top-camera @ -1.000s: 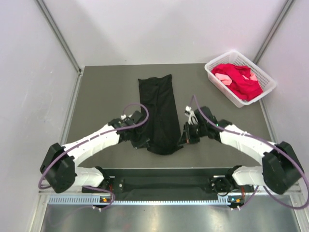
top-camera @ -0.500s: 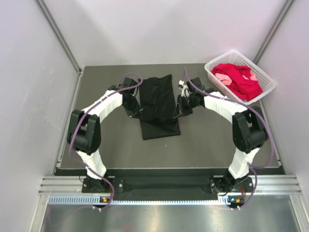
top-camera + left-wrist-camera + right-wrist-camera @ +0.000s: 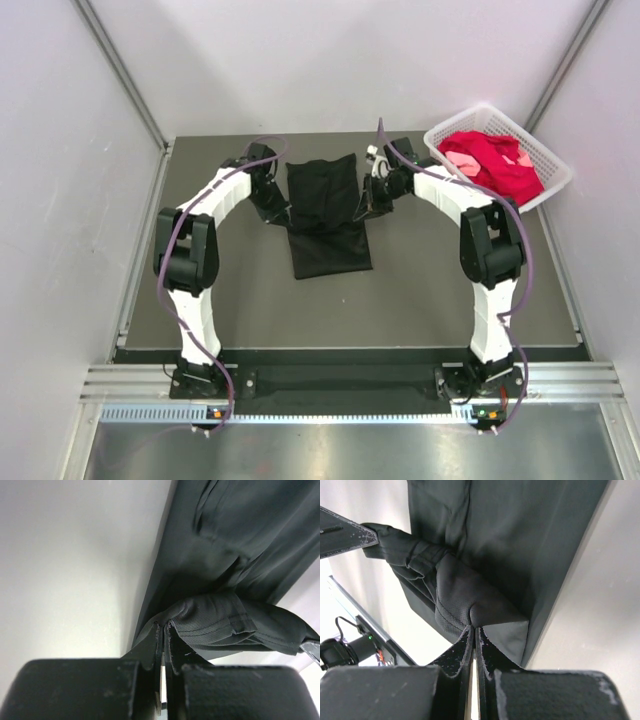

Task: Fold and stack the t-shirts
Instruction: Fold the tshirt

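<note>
The black t-shirt lies on the dark table as a narrow strip, its near end doubled over toward the far end. My left gripper is shut on the shirt's left edge; in the left wrist view the hem is pinched between the fingers. My right gripper is shut on the right edge; the right wrist view shows bunched fabric in the jaws. The red t-shirt and the pale pink one lie in the white basket at the far right.
The dark table spreads in front of the shirt. Pale walls enclose the table on three sides, with metal posts at the far corners. The basket stands against the right wall.
Both grippers have carried the shirt's near end from the front of the table toward the far end, folding the shirt over itself. Both arms are now stretched far forward.
</note>
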`<state>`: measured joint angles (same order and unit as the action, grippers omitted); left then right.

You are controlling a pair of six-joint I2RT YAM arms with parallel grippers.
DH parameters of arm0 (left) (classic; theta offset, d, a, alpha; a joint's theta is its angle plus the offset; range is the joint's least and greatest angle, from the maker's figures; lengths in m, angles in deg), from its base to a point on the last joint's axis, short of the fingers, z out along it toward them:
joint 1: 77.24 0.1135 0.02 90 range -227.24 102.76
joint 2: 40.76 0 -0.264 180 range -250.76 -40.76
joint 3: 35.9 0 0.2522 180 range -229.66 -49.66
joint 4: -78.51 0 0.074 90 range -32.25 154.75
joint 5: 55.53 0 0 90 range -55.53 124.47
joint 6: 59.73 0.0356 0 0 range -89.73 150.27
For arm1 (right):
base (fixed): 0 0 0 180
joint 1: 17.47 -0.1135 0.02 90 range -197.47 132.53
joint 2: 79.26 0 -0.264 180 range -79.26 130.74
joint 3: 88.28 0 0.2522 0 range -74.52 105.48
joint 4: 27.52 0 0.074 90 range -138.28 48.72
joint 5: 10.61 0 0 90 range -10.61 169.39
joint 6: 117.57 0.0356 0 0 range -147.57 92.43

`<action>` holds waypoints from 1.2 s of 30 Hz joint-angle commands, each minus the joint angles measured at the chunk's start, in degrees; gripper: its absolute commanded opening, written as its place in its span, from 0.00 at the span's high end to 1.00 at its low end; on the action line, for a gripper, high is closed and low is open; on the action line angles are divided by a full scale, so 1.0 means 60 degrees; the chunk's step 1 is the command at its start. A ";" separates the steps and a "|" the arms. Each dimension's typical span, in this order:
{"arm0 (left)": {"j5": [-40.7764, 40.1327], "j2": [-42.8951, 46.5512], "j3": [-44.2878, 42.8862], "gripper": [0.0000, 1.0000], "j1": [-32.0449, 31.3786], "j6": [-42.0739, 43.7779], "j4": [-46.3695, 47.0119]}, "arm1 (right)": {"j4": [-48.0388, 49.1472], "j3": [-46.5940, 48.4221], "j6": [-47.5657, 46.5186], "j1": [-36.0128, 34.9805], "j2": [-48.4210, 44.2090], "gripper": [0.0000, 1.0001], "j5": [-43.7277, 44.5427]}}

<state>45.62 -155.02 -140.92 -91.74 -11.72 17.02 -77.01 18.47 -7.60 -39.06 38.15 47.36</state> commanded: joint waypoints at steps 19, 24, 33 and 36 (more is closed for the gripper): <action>0.0821 -0.1611 -0.2162 1.00 0.0454 0.0364 -0.0058 | -0.0345 0.2182 0.0085 0.0477 0.1496 1.00 -0.0403; 0.0953 -0.1860 -0.2265 1.00 0.0527 0.0364 -0.0029 | -0.0374 0.2475 0.0115 0.0521 0.1951 1.00 -0.0535; 0.1158 -0.2226 -0.2821 1.00 0.0557 0.0335 -0.0029 | -0.0389 0.2885 0.0202 0.0682 0.2171 1.00 -0.0506; 0.1216 -0.2372 -0.3026 1.00 0.0571 0.0276 -0.0014 | -0.0418 0.3075 0.0261 0.0755 0.2258 1.00 -0.0535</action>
<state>51.85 -168.81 -155.87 -88.85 -10.26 16.50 -80.26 33.12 -6.73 -35.67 51.68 45.10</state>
